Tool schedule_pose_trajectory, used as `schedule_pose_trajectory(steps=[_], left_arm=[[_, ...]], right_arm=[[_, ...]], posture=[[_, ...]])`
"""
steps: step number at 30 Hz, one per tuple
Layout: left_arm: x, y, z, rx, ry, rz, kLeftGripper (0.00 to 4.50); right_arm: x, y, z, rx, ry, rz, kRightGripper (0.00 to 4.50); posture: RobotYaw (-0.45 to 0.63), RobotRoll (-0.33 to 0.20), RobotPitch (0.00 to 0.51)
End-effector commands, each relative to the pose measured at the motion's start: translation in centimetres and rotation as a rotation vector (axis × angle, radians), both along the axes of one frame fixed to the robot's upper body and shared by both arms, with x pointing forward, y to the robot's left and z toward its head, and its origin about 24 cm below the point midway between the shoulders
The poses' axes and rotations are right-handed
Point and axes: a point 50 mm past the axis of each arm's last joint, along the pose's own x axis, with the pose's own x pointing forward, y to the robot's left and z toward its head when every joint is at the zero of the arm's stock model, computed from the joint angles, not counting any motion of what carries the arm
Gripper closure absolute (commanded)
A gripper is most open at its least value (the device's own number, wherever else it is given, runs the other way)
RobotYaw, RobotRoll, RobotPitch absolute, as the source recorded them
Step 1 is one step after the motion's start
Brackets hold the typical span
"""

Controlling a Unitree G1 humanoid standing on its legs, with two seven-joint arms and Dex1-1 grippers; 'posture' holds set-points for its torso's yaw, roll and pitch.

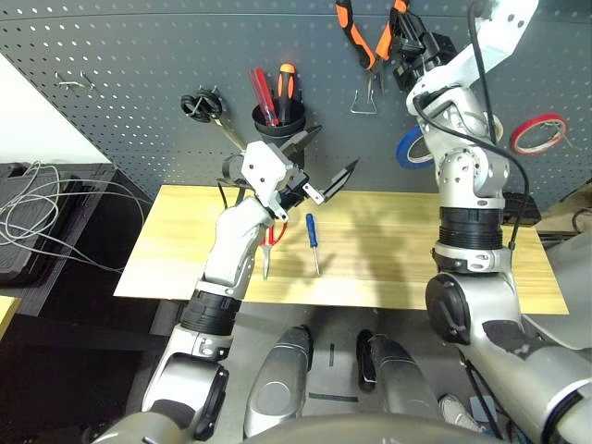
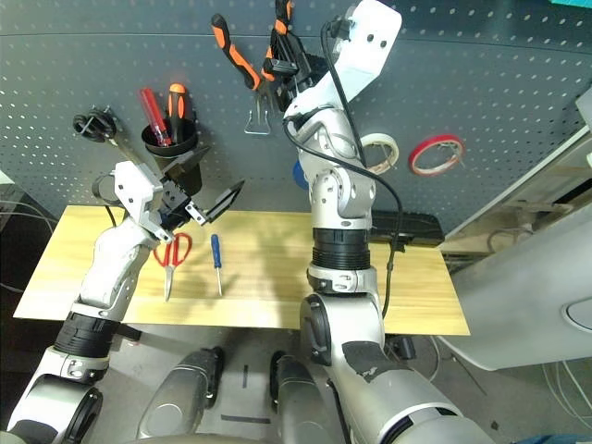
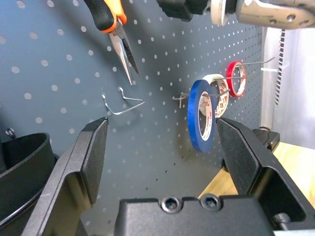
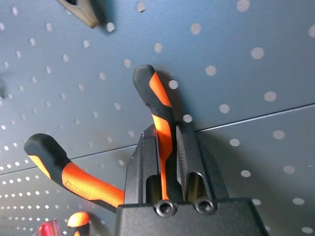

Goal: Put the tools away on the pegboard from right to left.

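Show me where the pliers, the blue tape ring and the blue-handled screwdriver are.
pliers [image 1: 351, 30], left eye view, on the left orange-and-black handle.
blue tape ring [image 3: 198, 118], left wrist view, on the blue band's outer face.
blue-handled screwdriver [image 1: 312, 229], left eye view, on the blue handle.

A dark grey pegboard panel [image 1: 139, 83] carries a regular grid of pale holes. Orange-and-black-handled pliers [image 1: 356, 37], a blue tape ring [image 3: 201, 115], white [image 2: 379, 148] and red tape rings [image 1: 539, 132]. Pale wooden bench [image 1: 388, 250]; red-handled scissors [image 2: 172, 254]; blue-handled screwdriver [image 1: 313, 236].
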Motion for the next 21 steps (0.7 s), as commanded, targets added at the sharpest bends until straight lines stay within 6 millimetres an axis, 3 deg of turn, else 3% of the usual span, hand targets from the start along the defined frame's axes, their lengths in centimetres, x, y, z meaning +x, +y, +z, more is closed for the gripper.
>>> schedule_pose_trajectory(steps=[1,21], left_arm=[[-0.2,-0.3,0.2,0.012,-0.007,-0.010,0.00],[-0.5,-0.1,0.0,0.028,0.005,-0.001,0.00]], right_arm=[[0.2,0.4,0.4,0.011,-0.036,-0.013,4.24],[1.5,1.3,-3.4,0.030,0.049,-0.034,4.24]], posture=[[0.19,0.000,0.213],[0.21,0.000,0.239]])
